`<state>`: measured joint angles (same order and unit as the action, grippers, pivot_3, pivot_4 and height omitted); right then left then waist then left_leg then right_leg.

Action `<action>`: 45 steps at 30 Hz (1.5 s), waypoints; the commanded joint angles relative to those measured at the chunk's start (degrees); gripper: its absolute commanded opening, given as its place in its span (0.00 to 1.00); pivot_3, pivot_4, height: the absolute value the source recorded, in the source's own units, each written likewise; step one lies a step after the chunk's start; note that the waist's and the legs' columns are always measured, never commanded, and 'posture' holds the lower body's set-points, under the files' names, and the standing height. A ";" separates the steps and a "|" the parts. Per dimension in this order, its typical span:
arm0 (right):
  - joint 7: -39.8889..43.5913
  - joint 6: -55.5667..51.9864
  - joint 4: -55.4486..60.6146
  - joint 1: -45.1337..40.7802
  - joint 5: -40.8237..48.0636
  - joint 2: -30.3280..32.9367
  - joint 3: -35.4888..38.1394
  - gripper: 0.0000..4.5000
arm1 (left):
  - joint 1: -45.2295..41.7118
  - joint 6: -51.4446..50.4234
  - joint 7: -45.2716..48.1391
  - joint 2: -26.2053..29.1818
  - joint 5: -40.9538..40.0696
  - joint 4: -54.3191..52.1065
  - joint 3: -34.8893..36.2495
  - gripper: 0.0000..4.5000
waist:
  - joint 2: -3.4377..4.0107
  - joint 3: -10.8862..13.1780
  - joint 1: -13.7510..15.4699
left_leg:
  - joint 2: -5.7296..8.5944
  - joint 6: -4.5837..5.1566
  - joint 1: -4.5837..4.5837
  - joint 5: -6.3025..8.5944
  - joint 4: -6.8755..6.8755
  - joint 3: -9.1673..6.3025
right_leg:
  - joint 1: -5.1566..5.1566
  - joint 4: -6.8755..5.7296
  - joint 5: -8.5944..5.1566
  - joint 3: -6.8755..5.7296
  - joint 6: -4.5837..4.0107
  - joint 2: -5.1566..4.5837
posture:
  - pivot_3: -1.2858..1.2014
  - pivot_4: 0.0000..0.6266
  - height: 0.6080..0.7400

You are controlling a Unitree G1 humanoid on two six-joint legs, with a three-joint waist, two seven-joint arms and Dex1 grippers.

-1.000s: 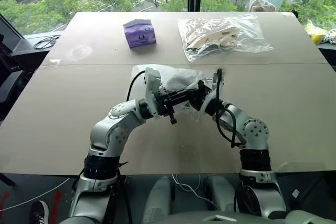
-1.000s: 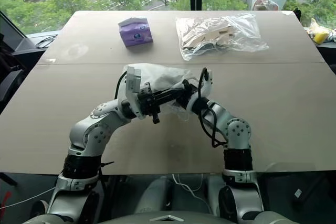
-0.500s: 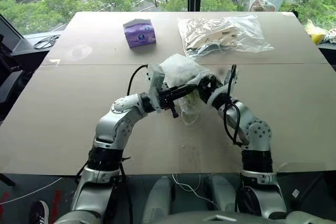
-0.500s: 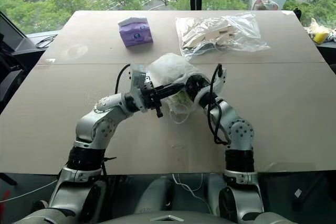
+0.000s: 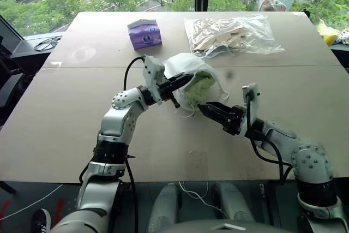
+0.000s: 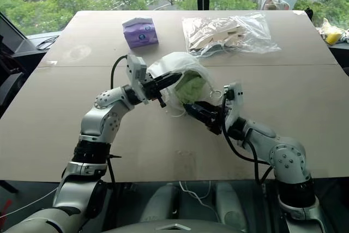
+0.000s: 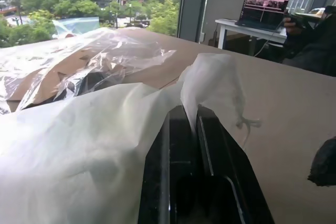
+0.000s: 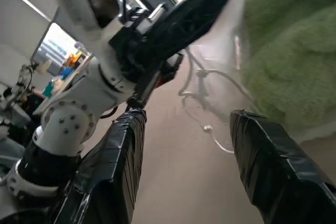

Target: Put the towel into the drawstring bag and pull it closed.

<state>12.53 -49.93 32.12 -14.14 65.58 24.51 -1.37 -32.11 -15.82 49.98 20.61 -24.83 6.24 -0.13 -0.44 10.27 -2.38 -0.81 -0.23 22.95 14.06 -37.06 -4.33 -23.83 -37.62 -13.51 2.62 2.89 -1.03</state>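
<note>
On the tan table [image 5: 65, 129] by tree-filled windows, left pincer [image 5: 182, 82] clamped on the drawstring bag [image 5: 188, 66], right pincer [image 5: 210, 112] half open.

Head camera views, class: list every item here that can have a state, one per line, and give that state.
drawstring bag: lifted by its rim, mouth open, not drawn closed.
towel: inside the bag, showing at the mouth.
left end effector: shut on the bag's rim.
right end effector: open, empty, at the bag's mouth.
clear plastic bag: lying flat on the table.
</note>
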 commanded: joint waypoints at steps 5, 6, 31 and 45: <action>7.84 13.80 -2.57 2.97 -28.30 13.36 -2.16 0.61 | 0.73 -0.15 -0.73 -0.14 -0.57 -3.57 0.57 0.00 | -0.14 0.07 0.17 | 0.03 -0.01 0.00 0.00 -0.08 0.10 | 0.03 0.02 0.01 0.07 0.03 -0.06 | 0.52 0.24 1.00; 9.54 16.39 -4.47 3.39 -33.35 15.58 -4.65 0.61 | 0.74 -0.24 -0.80 -0.20 -0.59 -3.60 0.57 0.00 | -0.16 0.08 0.17 | 0.04 -0.01 -0.01 0.00 -0.08 0.13 | 0.03 0.02 0.01 0.09 0.03 -0.06 | 0.52 0.24 1.00; 2.40 43.33 -47.19 -14.50 -64.25 -5.83 -7.26 0.43 | 2.25 -2.39 -2.55 1.36 -0.73 -4.15 2.67 0.00 | -0.34 0.17 0.19 | 0.07 -0.27 -0.08 -0.15 -0.07 0.05 | 0.06 -0.13 0.17 0.04 -0.22 -0.11 | 0.52 0.24 1.00; 0.13 44.19 -39.31 -10.65 -65.06 -7.33 -1.69 0.00 | 1.55 -4.41 -5.19 0.85 -1.12 -3.25 3.52 0.29 | -0.34 0.17 0.00 | 0.07 -0.27 -0.12 -0.15 -0.08 0.05 | 0.06 -0.23 0.17 0.06 -0.23 -0.10 | 0.52 0.24 1.00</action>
<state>12.90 -6.00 -10.11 -24.70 0.50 17.47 -4.02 -29.60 -20.86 45.21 21.09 -25.77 4.67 1.83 -0.77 10.44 -2.38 -0.74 -0.49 22.82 13.91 -37.14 -4.28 -23.77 -37.86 -13.33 2.68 2.66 -1.13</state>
